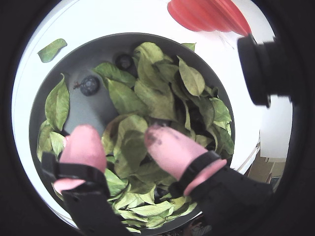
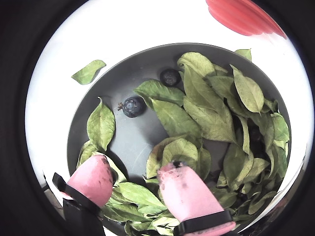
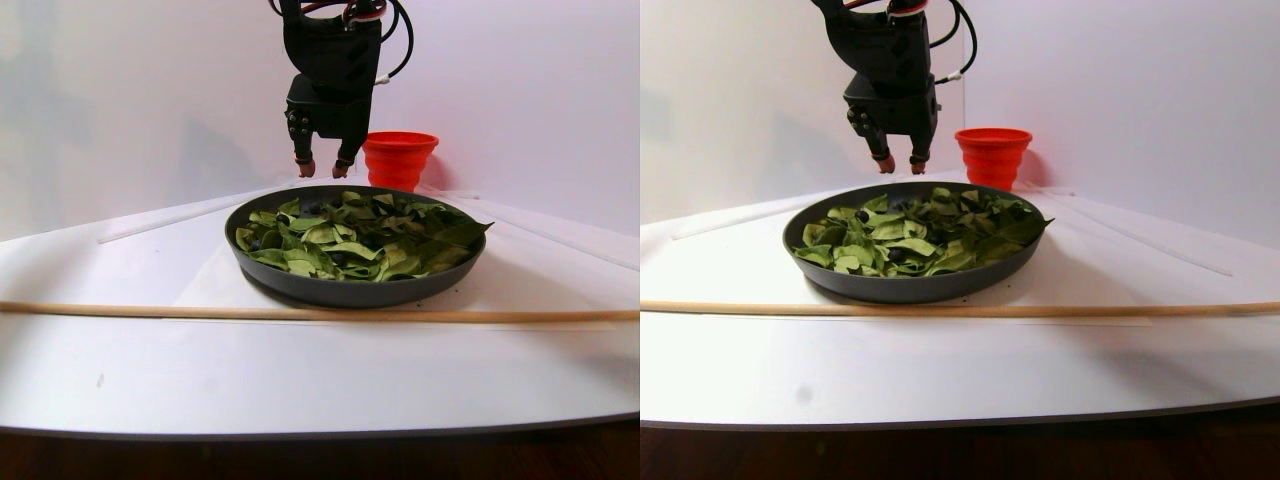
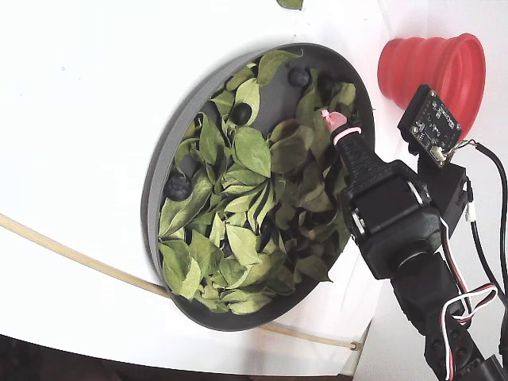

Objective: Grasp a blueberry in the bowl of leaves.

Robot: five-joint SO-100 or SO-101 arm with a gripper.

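Note:
The dark-grey bowl (image 1: 93,113) holds a loose heap of green leaves (image 1: 157,93). Two blueberries lie on its bare floor, one (image 1: 89,85) ahead of the left finger and one (image 1: 124,61) by the far rim; both also show in another wrist view, the first blueberry (image 2: 133,105) and the second blueberry (image 2: 170,76). My gripper (image 1: 119,132) has pink fingertips, is open and empty, and hangs over the leaves near the bowl's edge. It also shows in the other wrist view (image 2: 135,166). In the stereo pair view the gripper (image 3: 320,168) hovers just above the bowl's (image 3: 340,290) far rim.
A red ribbed cup (image 4: 432,67) stands beside the bowl, close to the arm. One loose leaf (image 2: 88,72) lies on the white table outside the rim. A thin wooden stick (image 3: 300,313) lies across the table in front of the bowl.

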